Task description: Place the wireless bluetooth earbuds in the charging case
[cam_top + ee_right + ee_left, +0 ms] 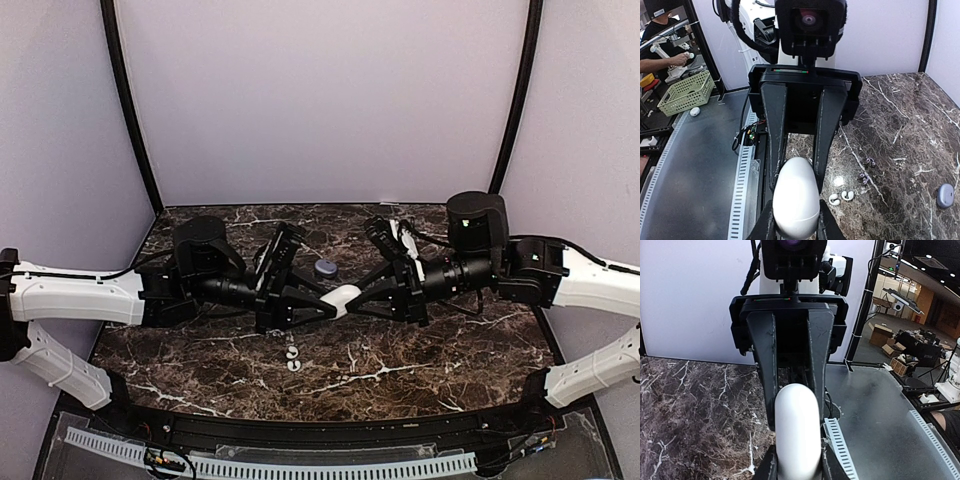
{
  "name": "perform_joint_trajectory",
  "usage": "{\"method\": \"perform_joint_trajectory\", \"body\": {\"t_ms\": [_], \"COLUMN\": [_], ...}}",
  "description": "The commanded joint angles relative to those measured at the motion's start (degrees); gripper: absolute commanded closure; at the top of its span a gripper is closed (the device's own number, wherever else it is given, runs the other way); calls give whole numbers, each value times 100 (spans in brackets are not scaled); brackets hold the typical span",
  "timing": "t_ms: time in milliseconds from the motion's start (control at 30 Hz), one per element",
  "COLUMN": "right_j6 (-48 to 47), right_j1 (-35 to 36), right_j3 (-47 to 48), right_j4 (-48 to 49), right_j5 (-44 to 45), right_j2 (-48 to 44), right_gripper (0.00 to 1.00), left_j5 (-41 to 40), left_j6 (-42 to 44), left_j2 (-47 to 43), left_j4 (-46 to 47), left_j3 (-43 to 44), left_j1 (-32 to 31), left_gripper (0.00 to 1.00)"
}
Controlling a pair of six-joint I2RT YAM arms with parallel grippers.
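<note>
The left gripper (333, 305) and the right gripper (357, 300) are matte black, each with two long flat tapering fingers (774, 130) scuffed by pale scratches. Behind the fingers a wide black crossbar (805, 82) carries a thin green-and-red strip (790, 70), and behind that sits a boxy black camera (810, 35) with a purplish lens (809, 19). Black cables (747, 275) loop back to white arm shells (70, 293).

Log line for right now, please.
left gripper: shut on white charging case | right gripper: shut on same case, above table | charging case: above table, held by both grippers | earbuds: both on table, not inserted
</note>
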Motion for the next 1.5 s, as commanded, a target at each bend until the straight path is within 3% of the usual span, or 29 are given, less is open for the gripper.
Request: {"method": "perform_joint_trajectory", "body": {"t_ms": [0, 100, 200, 833, 1067, 1467], "right_j6": [-17, 29, 67, 115, 104, 115], "right_j1": [20, 15, 16, 28, 24, 62], "right_j3": [145, 135, 119, 304, 309, 406], "right_j4": [63, 39, -23, -92, -134, -131], "right_j5": [95, 126, 152, -190, -289, -394], "right_j2": [-52, -44, -5, 57, 145, 183], "right_gripper": [84, 60, 55, 59, 69, 68], "left_j5": [120, 115, 101, -32, -77, -105], "left_j6": [38, 33, 50, 186, 204, 221], "left_j2": [-138, -171, -252, -278, -269, -211], "left_j4": [129, 159, 174, 9, 35, -8], "left_j3": [76, 75, 79, 146, 128, 154], "left_j1": [-36, -36, -36, -37, -36, -45], "left_gripper": [99, 100, 100, 100, 100, 100]}}
